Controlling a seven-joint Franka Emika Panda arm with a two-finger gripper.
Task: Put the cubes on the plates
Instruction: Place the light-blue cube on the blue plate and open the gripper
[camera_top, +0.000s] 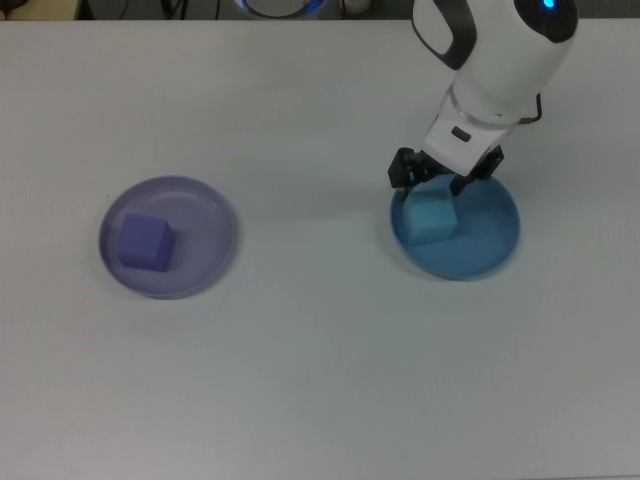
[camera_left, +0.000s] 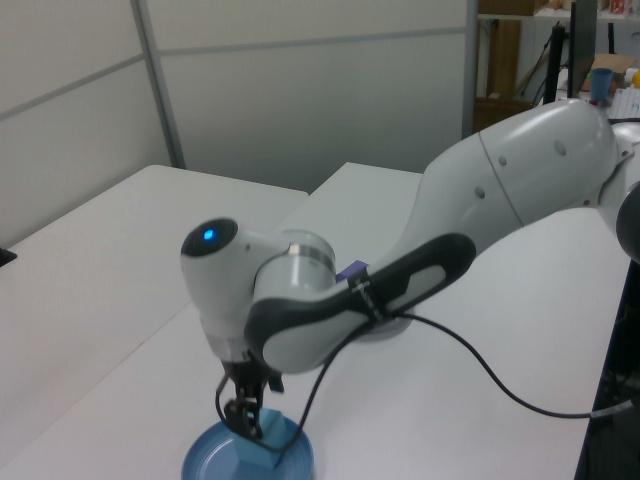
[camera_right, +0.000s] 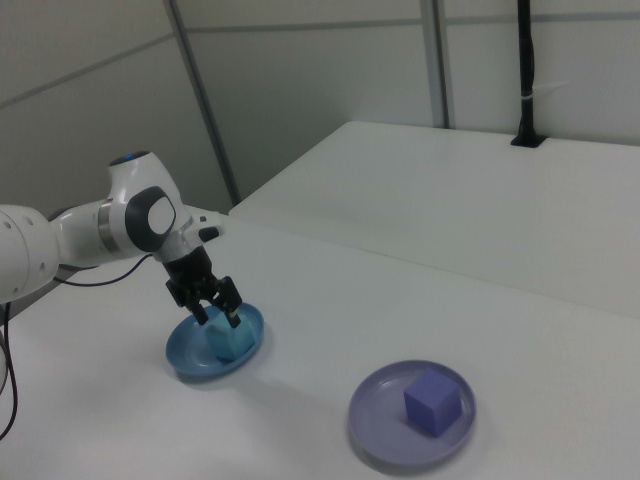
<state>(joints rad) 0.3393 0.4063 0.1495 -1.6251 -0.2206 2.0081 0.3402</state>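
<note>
Both cubes sit on plates now. The purple cube (camera_top: 145, 243) rests on the lavender plate (camera_top: 215, 215), on the top view's left side of the worktop (camera_top: 320, 360). The teal cube (camera_top: 430, 219) lies on the blue plate (camera_top: 495, 235), on the top view's right. The gripper (camera_top: 433, 178) hangs just above the teal cube. Its jaws are spread apart and hold nothing. The job looks almost done; only the arm needs to pull away.

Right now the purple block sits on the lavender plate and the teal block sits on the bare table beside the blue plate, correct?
Not quite. The teal block lies inside the blue plate, not on the table; the top view shows it within the rim, below the open hand. The purple block does sit on the lavender plate.
</note>
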